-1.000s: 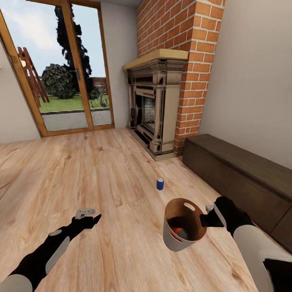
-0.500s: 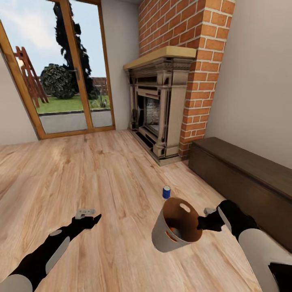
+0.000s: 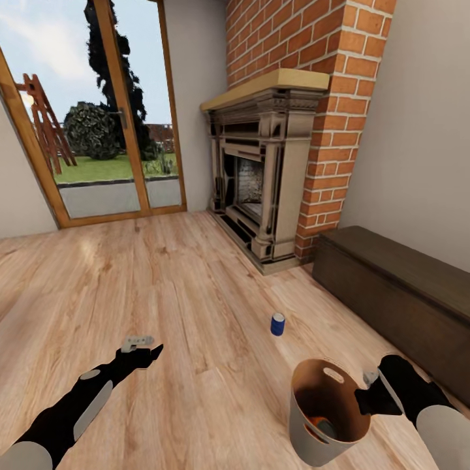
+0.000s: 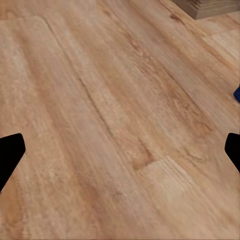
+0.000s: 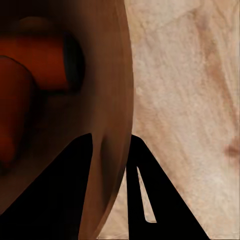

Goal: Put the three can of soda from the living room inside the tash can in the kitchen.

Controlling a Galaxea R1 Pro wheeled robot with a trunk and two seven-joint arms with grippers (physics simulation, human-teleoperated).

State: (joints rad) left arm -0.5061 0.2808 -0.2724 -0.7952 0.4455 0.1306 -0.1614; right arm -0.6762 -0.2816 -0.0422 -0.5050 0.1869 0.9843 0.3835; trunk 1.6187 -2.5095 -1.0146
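Note:
The tash can (image 3: 301,436), pale grey outside and brown inside, hangs just above the floor at the lower right. My right gripper (image 3: 367,397) is shut on its rim. In the right wrist view the right gripper (image 5: 111,146) pinches the bin wall (image 5: 112,100) between its fingers. Two orange cans of soda (image 5: 42,65) lie inside; one orange can (image 3: 316,423) also shows in the head view. The blue can of soda (image 3: 278,324) stands upright on the wood floor beyond the bin; a sliver of this blue can (image 4: 237,93) shows in the left wrist view. My left gripper (image 3: 140,349) hovers open over bare floor at the lower left.
A brick fireplace (image 3: 267,163) with a stone surround stands ahead. A dark low cabinet (image 3: 398,287) runs along the right wall, close to the bin. Wood-framed glass doors (image 3: 98,111) fill the far left wall. Light wood floor (image 3: 163,281) stretches between them.
The head view has shifted toward the fireplace. My right arm has lowered the bin and drawn it right, so the blue can now stands apart from it. The left arm holds still.

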